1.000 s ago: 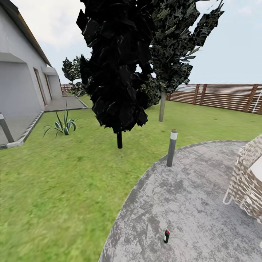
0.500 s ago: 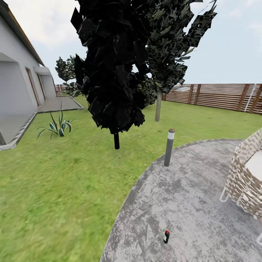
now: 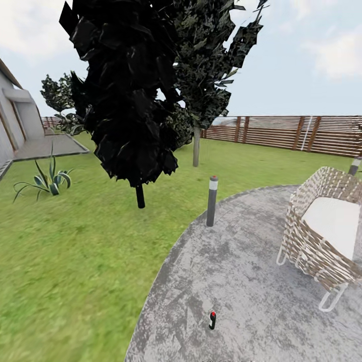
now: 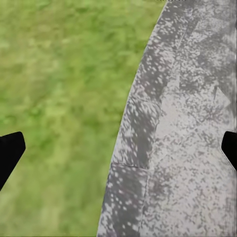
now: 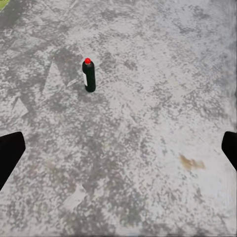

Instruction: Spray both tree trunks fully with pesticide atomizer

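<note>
Green lawn (image 3: pixel 75 261) fills the near side of the garden, fenced at the back by a brown slatted wooden fence (image 3: pixel 281 131), with the corner of a grey house (image 3: pixel 12 125) at the edge and one spiky palm plant (image 3: pixel 48 181) on the grass. Grey speckled floor (image 3: pixel 251 281) curves out from the lawn, and one pesticide atomizer (image 3: pixel 212 320) stands upright on it, a tiny dark green bottle with a red top, well apart from everything else. From the right wrist view the same bottle (image 5: pixel 89 75) stands alone on the paving (image 5: pixel 148 148), some way ahead of the right tool (image 5: pixel 118 148), whose two dark finger tips sit wide apart at the picture's edges with nothing between them. The left tool (image 4: pixel 118 148) is likewise spread wide, hanging over the curved border where grass (image 4: pixel 54 98) meets stone (image 4: pixel 187 148)

I count two grey bollard lamps: one (image 3: pixel 211 201) at the paving's rim, another (image 3: pixel 355 166) partly hidden behind a single woven wicker chair (image 3: pixel 322 231) with a pale cushion. One black-foliaged conifer (image 3: pixel 128 90) rises close by on a thin dark stem. Behind it stands one tree (image 3: pixel 206 60) with a straight pale trunk (image 3: pixel 196 147) near the fence
</note>
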You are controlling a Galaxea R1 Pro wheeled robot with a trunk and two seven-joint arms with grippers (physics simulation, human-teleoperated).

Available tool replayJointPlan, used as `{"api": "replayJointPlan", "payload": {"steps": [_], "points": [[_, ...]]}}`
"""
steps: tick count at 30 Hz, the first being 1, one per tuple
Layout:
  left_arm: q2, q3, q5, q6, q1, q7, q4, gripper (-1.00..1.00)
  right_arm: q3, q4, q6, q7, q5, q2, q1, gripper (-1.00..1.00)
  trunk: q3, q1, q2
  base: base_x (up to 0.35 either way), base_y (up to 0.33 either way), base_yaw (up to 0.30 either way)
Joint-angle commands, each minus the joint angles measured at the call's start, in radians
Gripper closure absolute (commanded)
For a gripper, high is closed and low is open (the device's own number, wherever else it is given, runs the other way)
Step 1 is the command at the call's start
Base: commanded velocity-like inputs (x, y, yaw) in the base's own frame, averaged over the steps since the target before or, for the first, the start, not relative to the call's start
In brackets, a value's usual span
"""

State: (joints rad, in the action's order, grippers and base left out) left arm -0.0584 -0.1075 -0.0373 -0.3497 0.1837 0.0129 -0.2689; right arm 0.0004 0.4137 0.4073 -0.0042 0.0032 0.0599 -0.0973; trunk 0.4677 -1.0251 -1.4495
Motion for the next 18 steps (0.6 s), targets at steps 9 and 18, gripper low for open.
{"api": "replayJointPlan", "payload": {"steps": [9, 18], "points": [[0.0, 0.0, -0.009, -0.003, 0.0, 0.001, 0.0, -1.0, -0.003, -0.001, 0.004, 0.0, 0.0, 0.0, -0.001, -1.0, 0.001, 0.0, -0.001, 0.0, 0.11, -0.3], [0.0, 0.0, -0.009, -0.003, 0.0, 0.001, 0.0, -1.0, -0.004, -0.001, 0.004, 0.0, 0.0, 0.0, -0.001, -1.0, 0.001, 0.0, -0.001, 0.0, 0.29, -0.3]]}}
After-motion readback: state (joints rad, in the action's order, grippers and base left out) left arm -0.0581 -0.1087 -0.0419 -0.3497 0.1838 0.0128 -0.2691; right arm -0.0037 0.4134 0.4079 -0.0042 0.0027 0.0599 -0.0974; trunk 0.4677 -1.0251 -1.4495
